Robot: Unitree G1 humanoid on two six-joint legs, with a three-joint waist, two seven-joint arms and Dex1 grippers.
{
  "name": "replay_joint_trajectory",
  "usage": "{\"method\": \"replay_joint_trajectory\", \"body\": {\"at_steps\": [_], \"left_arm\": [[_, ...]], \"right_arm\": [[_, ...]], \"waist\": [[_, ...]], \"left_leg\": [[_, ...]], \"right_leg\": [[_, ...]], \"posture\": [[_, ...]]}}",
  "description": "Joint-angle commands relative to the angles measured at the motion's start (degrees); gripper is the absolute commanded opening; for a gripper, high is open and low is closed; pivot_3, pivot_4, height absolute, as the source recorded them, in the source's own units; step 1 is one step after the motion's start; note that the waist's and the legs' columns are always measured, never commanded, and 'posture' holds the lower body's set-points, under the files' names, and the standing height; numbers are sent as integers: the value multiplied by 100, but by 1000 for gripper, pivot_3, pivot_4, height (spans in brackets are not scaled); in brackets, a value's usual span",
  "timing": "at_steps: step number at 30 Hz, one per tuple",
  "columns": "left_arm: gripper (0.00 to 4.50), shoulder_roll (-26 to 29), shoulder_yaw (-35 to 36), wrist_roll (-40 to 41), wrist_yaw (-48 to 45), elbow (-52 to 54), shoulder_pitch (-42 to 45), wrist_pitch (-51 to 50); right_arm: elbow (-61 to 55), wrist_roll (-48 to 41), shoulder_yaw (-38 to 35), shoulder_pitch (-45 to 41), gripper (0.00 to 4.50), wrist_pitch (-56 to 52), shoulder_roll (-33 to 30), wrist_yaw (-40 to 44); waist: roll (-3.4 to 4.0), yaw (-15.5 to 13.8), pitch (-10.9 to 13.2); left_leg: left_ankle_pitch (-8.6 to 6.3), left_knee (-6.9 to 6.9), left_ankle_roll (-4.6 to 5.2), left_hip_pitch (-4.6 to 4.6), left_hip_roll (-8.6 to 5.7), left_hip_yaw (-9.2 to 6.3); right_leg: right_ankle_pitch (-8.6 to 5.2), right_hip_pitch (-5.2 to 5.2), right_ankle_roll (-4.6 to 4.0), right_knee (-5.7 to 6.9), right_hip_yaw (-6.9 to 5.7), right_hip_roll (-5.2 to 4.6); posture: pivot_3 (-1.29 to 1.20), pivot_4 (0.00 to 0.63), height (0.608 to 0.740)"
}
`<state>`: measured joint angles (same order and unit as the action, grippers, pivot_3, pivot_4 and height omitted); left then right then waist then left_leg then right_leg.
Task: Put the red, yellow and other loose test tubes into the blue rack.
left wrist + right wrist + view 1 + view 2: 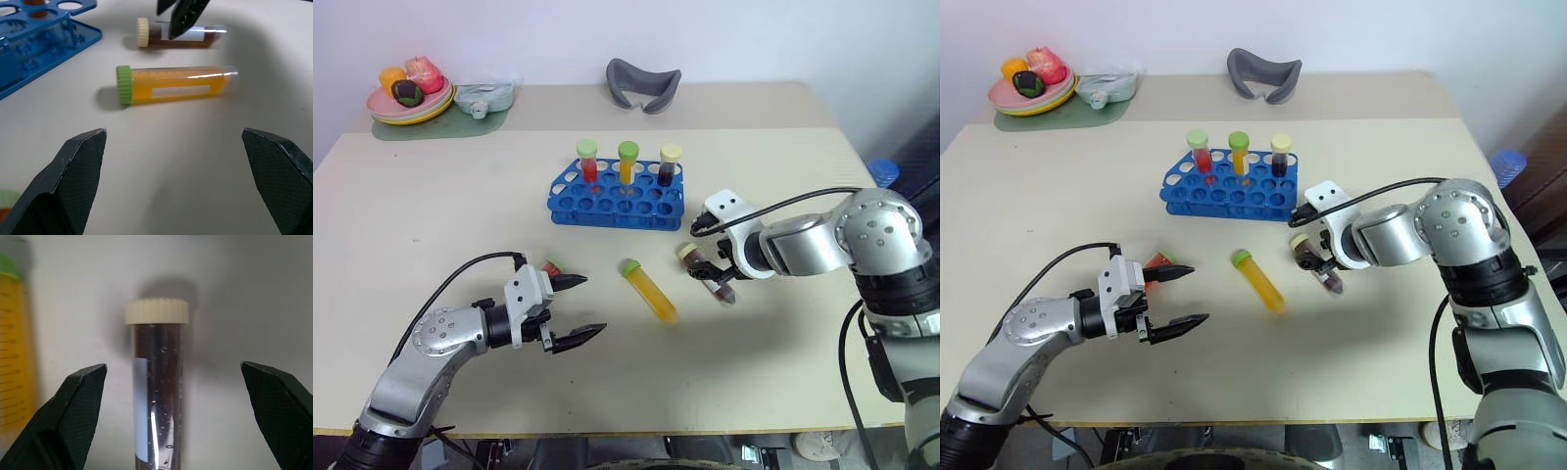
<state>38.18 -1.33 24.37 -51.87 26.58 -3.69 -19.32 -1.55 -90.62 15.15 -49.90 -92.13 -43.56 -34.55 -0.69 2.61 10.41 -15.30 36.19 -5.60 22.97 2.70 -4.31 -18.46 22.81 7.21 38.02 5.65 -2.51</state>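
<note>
My right hand hangs open astride the brown tube, lined up to pinch it. My left hand waits open near the red tube. Yellow tube lies on the bench before the rack.

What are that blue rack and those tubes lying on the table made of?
The blue rack looks like glossy moulded plastic, slightly see-through up close. The yellow tube and the brown tube seem clear plastic, though glass can't be excluded: shiny highlights, printed markings, ribbed caps.
</note>
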Motion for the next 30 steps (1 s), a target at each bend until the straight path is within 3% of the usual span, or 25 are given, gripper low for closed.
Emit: {"method": "replay_joint_trajectory", "body": {"at_steps": [1,11,14,17,26,30], "left_arm": [[4493,-29,43,11,74,239,-28,90],[4493,-10,79,18,143,247,-53,90],[4500,-15,94,37,173,287,-47,70],[4500,-6,113,49,189,297,-64,68],[4500,12,130,40,150,197,-45,122],[4500,18,133,40,119,141,27,128]], "right_arm": [[368,-577,224,-231,4500,-3,-5,-539],[852,-1617,1185,-696,4500,546,-77,-1608],[814,-1863,1414,-722,3722,698,-88,-1773],[698,-2147,1617,-732,2311,889,-166,-1936],[511,-2238,1722,-753,2311,1167,-253,-1926],[374,-2238,1750,-759,1044,1255,-276,-1974]], "waist": [[0,-1,0],[2,15,-1],[2,19,-1],[2,13,-2],[2,10,-1],[2,10,-1]], "left_leg": [[0,0,0,2,0,0],[1,6,0,33,1,-2],[1,6,0,33,2,-2],[1,6,0,33,2,-2],[1,5,1,33,2,-2],[1,5,0,34,2,-2]], "right_leg": [[0,2,0,0,0,0],[1,37,0,9,-1,2],[1,37,0,9,-1,4],[1,37,0,9,-1,3],[1,38,0,9,-1,3],[1,39,0,9,-1,3]], "posture": [[0,150,740],[0,150,740],[0,150,740],[0,150,740],[0,150,740],[0,150,740]]}}
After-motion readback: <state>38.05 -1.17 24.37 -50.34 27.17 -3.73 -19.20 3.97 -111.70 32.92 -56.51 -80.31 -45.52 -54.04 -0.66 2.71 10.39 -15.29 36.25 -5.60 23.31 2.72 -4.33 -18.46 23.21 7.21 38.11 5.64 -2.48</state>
